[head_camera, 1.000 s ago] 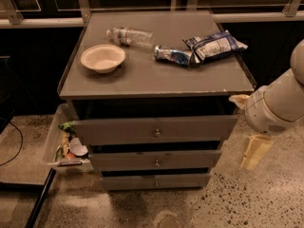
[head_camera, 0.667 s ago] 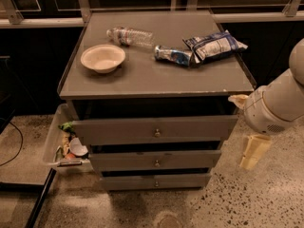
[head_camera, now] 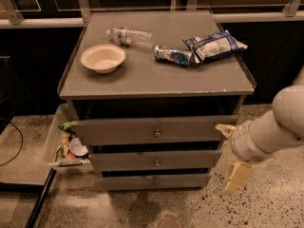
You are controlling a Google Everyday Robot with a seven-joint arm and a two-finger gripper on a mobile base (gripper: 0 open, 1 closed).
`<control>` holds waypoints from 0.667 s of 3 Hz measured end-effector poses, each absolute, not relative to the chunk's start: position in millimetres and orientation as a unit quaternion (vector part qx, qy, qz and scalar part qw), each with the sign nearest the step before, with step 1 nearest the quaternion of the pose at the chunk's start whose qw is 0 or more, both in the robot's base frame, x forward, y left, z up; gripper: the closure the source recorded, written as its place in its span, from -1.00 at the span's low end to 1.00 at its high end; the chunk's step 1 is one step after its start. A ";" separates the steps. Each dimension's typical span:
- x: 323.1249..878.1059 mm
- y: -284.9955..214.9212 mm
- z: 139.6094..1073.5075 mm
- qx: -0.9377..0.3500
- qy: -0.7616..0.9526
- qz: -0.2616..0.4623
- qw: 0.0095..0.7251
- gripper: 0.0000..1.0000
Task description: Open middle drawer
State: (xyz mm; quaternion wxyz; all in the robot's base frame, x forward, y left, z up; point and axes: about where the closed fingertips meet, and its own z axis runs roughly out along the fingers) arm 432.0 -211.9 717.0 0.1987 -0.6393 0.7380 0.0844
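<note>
Middle drawer [head_camera: 128, 161] facing camera, long axis left-right; tool [head_camera: 227, 156] spread wide beside it.

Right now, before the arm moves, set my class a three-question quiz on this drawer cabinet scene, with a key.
1. True or false: the claw is gripping the knob of the middle drawer.
2. Which item lies farthest right on the cabinet? A) bowl B) plastic bottle C) chip bag
3. Fill in: the cabinet has ___ drawers.

Key: 1. False; the claw hangs to the right of the cabinet, clear of the knob. 2. C. 3. Three.
</note>
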 end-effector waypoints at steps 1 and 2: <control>437.9 -208.3 661.3 -0.637 0.726 0.107 0.237 -1.00; 444.4 -197.0 582.6 -0.642 0.708 0.125 0.267 -1.00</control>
